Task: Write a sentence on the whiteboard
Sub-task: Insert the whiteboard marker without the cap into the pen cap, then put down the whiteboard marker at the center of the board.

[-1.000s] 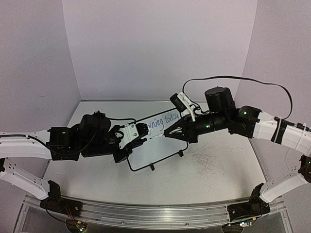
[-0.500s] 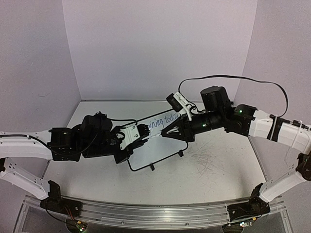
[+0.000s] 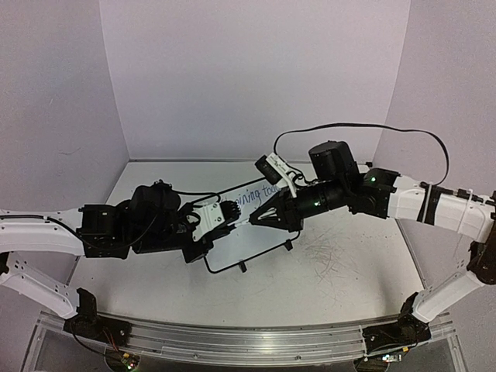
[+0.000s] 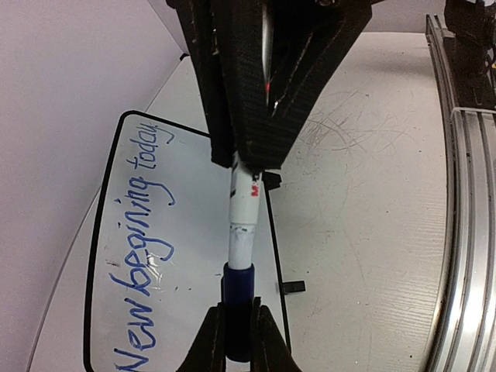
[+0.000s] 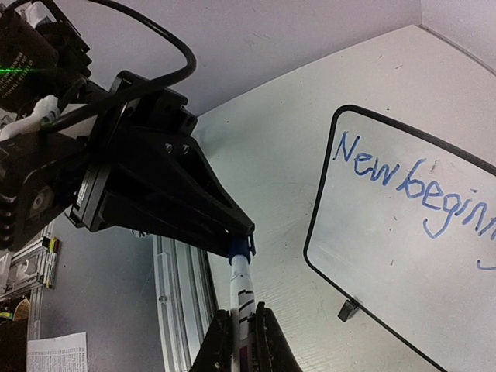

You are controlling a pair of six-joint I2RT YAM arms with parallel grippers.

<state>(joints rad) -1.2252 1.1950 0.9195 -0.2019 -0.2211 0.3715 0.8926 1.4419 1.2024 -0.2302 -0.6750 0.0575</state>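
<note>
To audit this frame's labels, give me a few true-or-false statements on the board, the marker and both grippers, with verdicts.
1. The whiteboard carries a sentence in blue handwriting. True.
2. The marker lies loose on the table. False: both grippers hold it, one at each end.
3. The left gripper is shut on the blue cap of the marker. True.
4. The right gripper is open and empty. False: it is shut on the marker's white barrel.
5. Grey scribbles mark the table beside the whiteboard. True.
</note>
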